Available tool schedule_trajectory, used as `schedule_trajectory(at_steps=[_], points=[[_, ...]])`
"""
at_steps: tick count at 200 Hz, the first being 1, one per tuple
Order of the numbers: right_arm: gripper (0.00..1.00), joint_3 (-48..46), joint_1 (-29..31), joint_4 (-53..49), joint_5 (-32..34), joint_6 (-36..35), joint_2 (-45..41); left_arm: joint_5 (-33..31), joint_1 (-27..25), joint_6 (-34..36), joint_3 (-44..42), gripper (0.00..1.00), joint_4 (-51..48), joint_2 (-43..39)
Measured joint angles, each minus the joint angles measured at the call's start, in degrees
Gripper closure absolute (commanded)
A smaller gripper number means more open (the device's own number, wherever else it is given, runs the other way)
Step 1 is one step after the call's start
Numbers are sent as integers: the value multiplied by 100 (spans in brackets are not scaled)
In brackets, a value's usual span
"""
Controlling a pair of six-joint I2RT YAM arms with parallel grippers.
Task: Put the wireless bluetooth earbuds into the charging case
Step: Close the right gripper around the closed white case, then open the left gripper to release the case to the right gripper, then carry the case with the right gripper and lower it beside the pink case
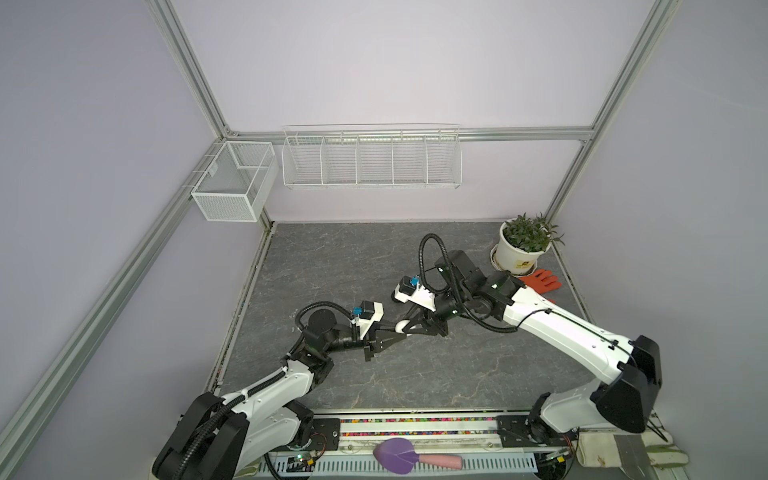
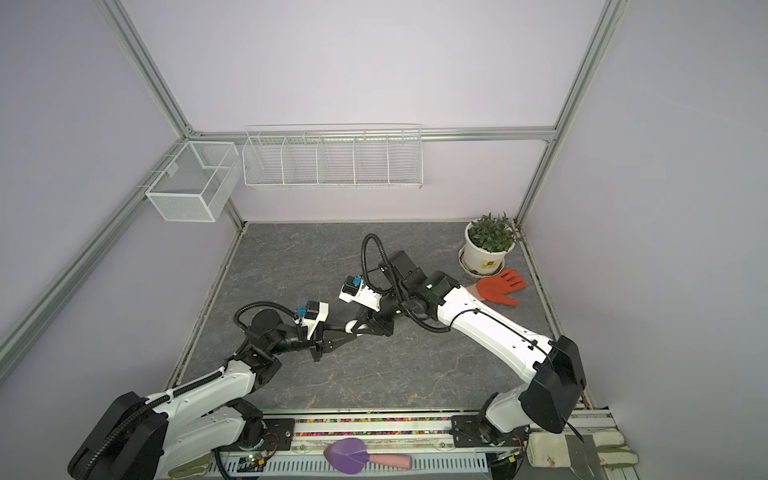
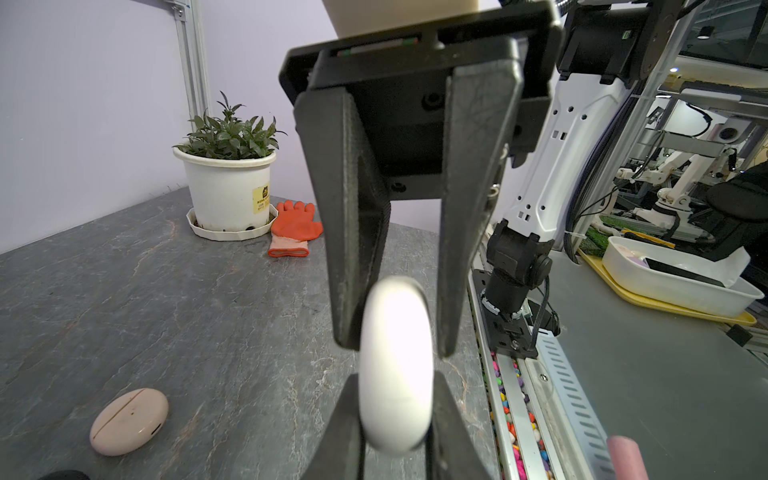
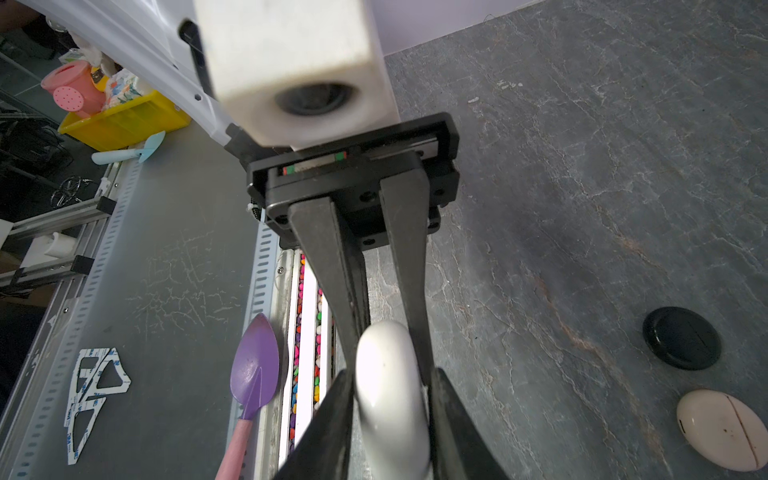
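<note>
The left gripper [image 3: 395, 382] is clamped tight on one end of the white charging case [image 3: 395, 332]. The right gripper [image 4: 390, 374], narrowly parted, apparently grips the opposite end, over the middle of the table [image 1: 374, 257].

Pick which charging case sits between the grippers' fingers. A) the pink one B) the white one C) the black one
B: the white case stands between the fingers of both the left gripper and the right gripper, while the pink case and the black case lie on the table.
</note>
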Motion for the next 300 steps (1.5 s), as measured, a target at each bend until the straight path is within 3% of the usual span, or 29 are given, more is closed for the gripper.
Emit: schedule_trajectory(at_steps=[24,34,54,63,68,70,118,158,201,231,300], points=[[72,0,2,44,11,-2,0,-52,0,-17,-7,99,-11,-35],[73,0,2,63,44,0,0,-96,0,-46,-7,84,-22,-35],[74,0,4,122,149,20,0,-245,-4,-232,-13,63,2,-35],[74,-11,2,109,238,46,-9,-413,2,-264,-20,40,46,-37],[74,-24,2,96,267,59,-9,-577,4,-358,-24,5,61,-37],[74,-28,2,96,278,61,-9,-619,4,-363,-24,0,63,-37],[74,-48,-702,-629,461,-201,83,-2472,33,-1285,-66,1,-39,76],[77,-243,-1366,-802,640,-640,341,-3263,42,-1696,9,1,-149,127],[77,105,-1934,-793,669,-1174,1596,-3488,44,-1891,197,1,-529,127],[78,800,-2181,-841,520,-1484,2553,-3491,44,-1969,157,1,-254,125],[78,1399,-2509,-944,442,-1956,3445,-3628,44,-1897,151,1,-175,116]])
